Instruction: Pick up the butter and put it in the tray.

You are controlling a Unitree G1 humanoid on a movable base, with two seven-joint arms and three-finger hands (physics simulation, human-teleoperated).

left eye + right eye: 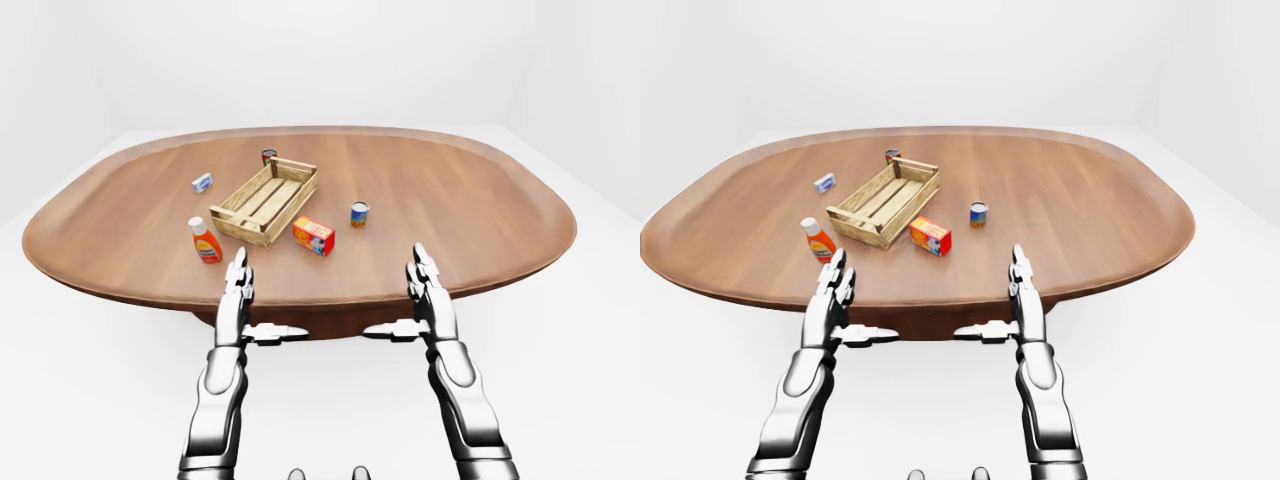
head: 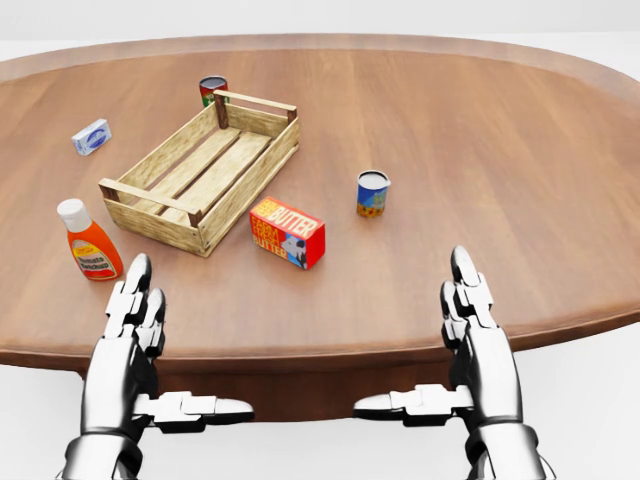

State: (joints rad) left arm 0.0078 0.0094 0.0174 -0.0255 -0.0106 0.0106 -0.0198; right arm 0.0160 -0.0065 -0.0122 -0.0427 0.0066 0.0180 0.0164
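Both hands (image 2: 300,405) flat, fingers spread — empty

Butter box (image 2: 287,232) lying on wooden table (image 2: 500,150), just right of tray (image 2: 203,171) near corner. Tray sitting slantwise, empty. Orange bottle (image 2: 89,242) standing left of tray; small white-blue packet (image 2: 91,137) lying farther back. Can (image 2: 212,91) standing behind tray's far end; second can (image 2: 372,193) standing right of butter. Left hand (image 2: 135,345), right hand (image 2: 472,340) hovering at near table edge, fingers extended, thumbs pointing inward, holding nothing.

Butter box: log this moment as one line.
butter box on table, beside tray | tray holds nothing | left robot hand open | right robot hand open | no grasp yet
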